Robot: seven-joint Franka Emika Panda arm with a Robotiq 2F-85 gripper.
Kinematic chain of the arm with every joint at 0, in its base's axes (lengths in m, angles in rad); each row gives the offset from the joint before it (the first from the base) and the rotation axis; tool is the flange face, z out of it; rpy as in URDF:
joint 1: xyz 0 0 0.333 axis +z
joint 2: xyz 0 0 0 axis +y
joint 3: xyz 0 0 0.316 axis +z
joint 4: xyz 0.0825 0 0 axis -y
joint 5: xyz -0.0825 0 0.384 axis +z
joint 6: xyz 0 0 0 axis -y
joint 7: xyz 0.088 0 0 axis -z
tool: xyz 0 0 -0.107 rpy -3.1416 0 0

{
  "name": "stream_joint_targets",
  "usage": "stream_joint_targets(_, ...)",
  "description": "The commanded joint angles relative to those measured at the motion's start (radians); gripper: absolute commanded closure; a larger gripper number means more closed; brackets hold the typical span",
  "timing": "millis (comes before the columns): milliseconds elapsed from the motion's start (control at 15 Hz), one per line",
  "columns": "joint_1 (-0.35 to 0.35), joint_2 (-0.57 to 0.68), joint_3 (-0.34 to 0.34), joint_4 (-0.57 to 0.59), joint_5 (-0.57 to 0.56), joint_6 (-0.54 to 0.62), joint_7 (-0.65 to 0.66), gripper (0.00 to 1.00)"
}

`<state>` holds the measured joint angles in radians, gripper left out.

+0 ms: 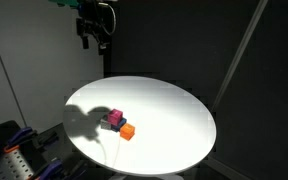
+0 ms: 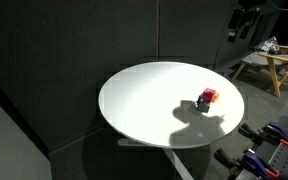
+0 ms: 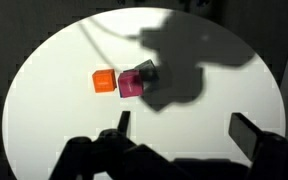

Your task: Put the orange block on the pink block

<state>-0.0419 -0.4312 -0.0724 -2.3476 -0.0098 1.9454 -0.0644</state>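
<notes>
Nearest to us in the wrist view, the robot's black two-fingered gripper [image 3: 184, 135] rises from the bottom edge with its jaws spread wide and nothing between them. Beyond it lies the round white tabletop [image 3: 44, 110], brightly lit against a dark room. Farther along that table, left of centre, sits the small bright orange cube [image 3: 104, 81], resting on the table surface just to the left of the small magenta-pink cube [image 3: 131, 83]. Just behind and to the right of the pink cube, touching it, we see a small grey block [image 3: 147, 71]. The arm's broad dark shadow [image 3: 179, 55] falls over the far half of the table. In an exterior view the orange cube [image 1: 128, 131] lies on the near side of the pink cube [image 1: 114, 119], and the gripper [image 1: 94, 40] hangs high above the table's far edge, well apart from the blocks.
</notes>
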Motion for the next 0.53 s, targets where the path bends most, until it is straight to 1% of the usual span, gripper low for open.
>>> stream_joint_targets(0, -0.032, 0.062, -0.010, 0.047, 0.012, 0.060, 0.073, 0.00)
stream_joint_targets(133, -0.056, 0.100, -0.016, 0.067, 0.013, 0.091, 0.128, 0.00)
stream_joint_targets(467, -0.100, 0.204, -0.030, 0.131, 0.021, 0.115, 0.269, 0.00)
